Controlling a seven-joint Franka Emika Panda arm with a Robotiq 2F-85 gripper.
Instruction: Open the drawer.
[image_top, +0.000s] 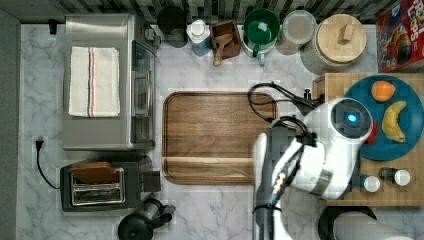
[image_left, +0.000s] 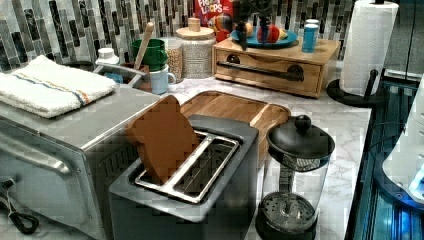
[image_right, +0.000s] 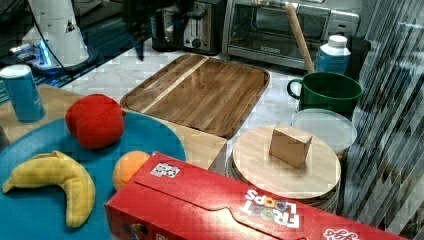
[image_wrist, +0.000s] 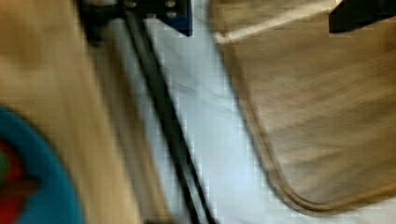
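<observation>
White rounded arm (image_top: 320, 155) with grey joints, blue round light (image_top: 352, 118) on top, black looping cables (image_top: 265, 102).

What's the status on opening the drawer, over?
Gripper state unclear. Drawer shut, black bar handle untouched. Brown tray lies before it, apart.

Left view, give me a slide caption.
Closed bamboo drawer with black bar handle behind the wooden tray and toaster.

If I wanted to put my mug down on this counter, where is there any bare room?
The brown wooden tray is bare. Marble shows between it and the drawer, and in front of the tray beside the French press. The back row is crowded: green mug, jars, cereal box.
</observation>
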